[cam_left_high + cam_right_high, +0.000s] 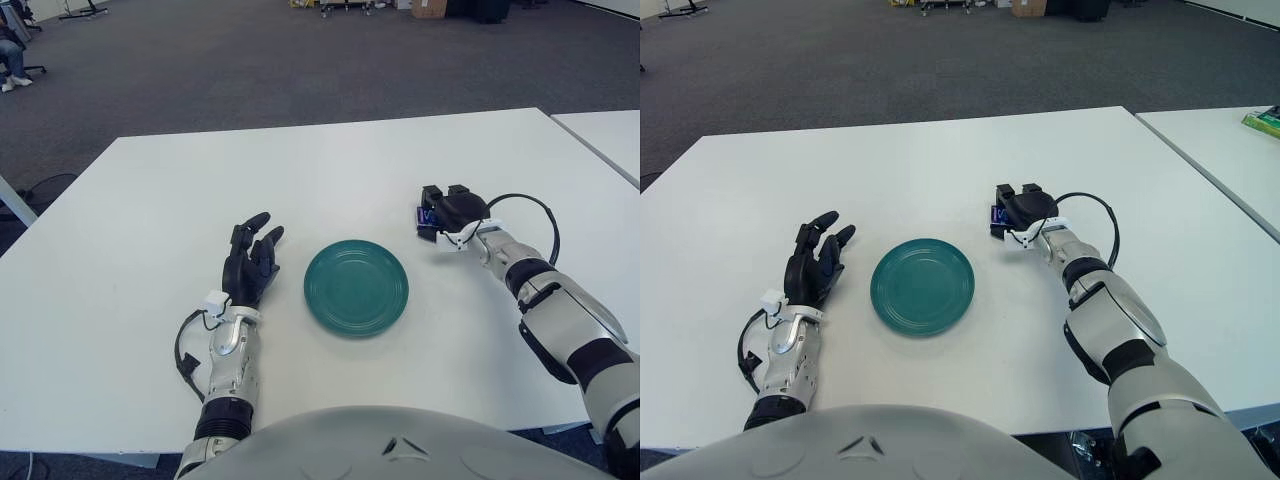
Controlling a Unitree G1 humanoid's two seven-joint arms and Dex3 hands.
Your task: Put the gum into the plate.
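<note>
A round teal plate [356, 287] sits empty on the white table [330, 170], near its front middle. To the plate's right and a little farther back, my right hand [444, 212] has its dark fingers curled over a small blue gum pack [426, 216], of which only the left end shows. Hand and gum stay low at the table surface. My left hand [252, 258] shows to the left of the plate, palm facing inward, fingers spread and holding nothing.
A second white table [1230, 140] stands at the right across a narrow gap, with a green object [1262, 121] on its far edge. Grey carpet lies beyond the table's far edge.
</note>
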